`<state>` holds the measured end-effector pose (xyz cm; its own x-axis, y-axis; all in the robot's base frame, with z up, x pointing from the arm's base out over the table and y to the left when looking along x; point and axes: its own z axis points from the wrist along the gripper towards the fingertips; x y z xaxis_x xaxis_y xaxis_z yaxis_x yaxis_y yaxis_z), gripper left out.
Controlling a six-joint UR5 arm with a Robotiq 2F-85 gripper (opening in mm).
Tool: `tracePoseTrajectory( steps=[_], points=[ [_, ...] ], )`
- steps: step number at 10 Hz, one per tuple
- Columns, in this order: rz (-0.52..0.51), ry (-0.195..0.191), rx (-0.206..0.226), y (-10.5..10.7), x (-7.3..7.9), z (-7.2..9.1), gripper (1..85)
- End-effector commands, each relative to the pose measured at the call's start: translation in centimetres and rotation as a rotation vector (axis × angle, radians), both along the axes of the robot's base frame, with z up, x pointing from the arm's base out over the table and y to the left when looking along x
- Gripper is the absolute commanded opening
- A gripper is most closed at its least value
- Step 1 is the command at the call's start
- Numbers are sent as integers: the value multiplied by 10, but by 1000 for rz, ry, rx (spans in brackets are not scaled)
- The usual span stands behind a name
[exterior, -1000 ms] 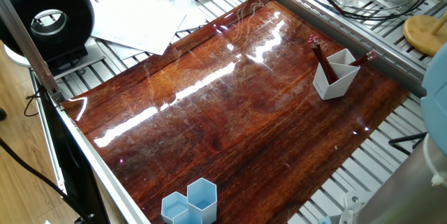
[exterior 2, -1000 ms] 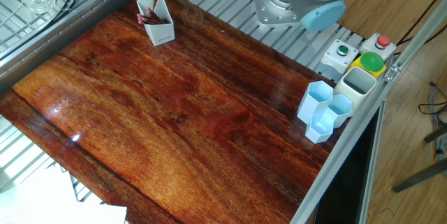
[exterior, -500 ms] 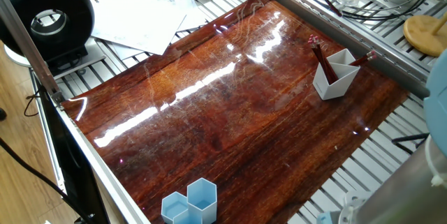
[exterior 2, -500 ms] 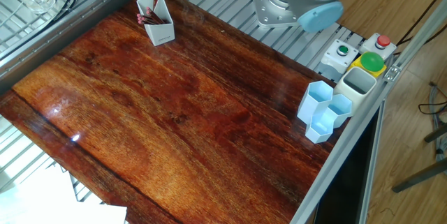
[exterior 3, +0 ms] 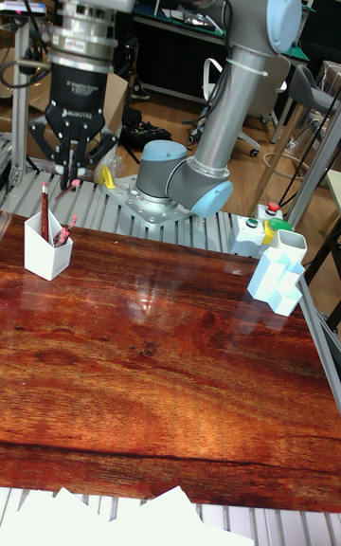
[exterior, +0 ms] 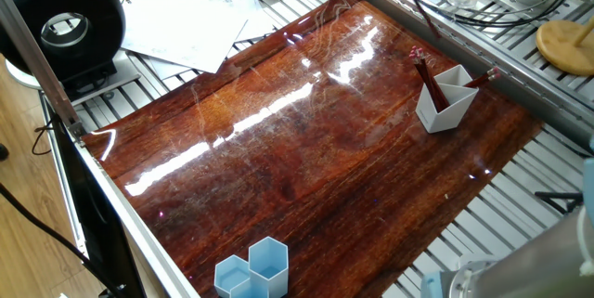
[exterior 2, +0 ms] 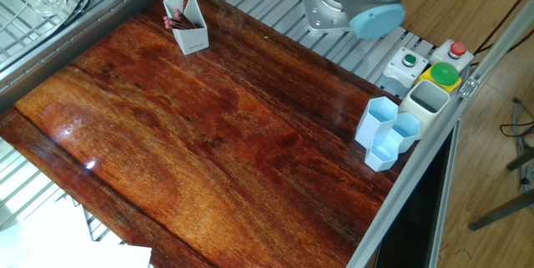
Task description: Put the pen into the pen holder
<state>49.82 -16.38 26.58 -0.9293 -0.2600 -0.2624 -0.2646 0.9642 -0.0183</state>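
The pen holder [exterior: 444, 110] [exterior 2: 192, 36] [exterior 3: 45, 252] is a small white angular cup at a corner of the wooden board. Several dark red pens with pink ends stand in it; one pen [exterior: 427, 80] [exterior 3: 44, 203] leans upright and the others tilt over the rim. My gripper [exterior 3: 70, 181] hangs above and slightly behind the holder, apart from it. Its fingers slant inward and the tips are close together. A thin dark red rod [exterior: 419, 7] crosses the top of one fixed view above the holder. The rod is a pen between the fingers.
Light blue hexagonal cups [exterior 2: 385, 134] [exterior: 252, 268] [exterior 3: 278, 282] stand at the board's opposite corner, beside a button box [exterior 2: 434, 66]. Metal rails and cables [exterior: 501, 10] run along the board's edge. Loose papers [exterior: 190, 24] lie beyond the far end.
The arm's blue joint cap has swung out of the right edge of one fixed view and shifted slightly left in the other. The thin dark red rod now shows at that view's top.
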Motion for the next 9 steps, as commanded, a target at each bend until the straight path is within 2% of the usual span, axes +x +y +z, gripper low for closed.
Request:
tracePoseTrajectory(
  steps=[1, 2, 3, 4, 5, 6, 8, 9],
  points=[
    [-17, -44, 23, 5, 4, -13, 10],
    [-7, -42, 17, 5, 3, -14, 10],
    [-3, -5, 12, 4, -6, -17, 10],
    [-9, 44, -23, -5, -18, -20, 10],
    [-10, 66, -25, -6, -24, -21, 10],
    [19, -1, 7, 4, -7, -17, 10],
    [25, -9, -27, -4, -5, -17, 10],
    [21, -20, -14, -1, -2, -16, 10]
  ],
)
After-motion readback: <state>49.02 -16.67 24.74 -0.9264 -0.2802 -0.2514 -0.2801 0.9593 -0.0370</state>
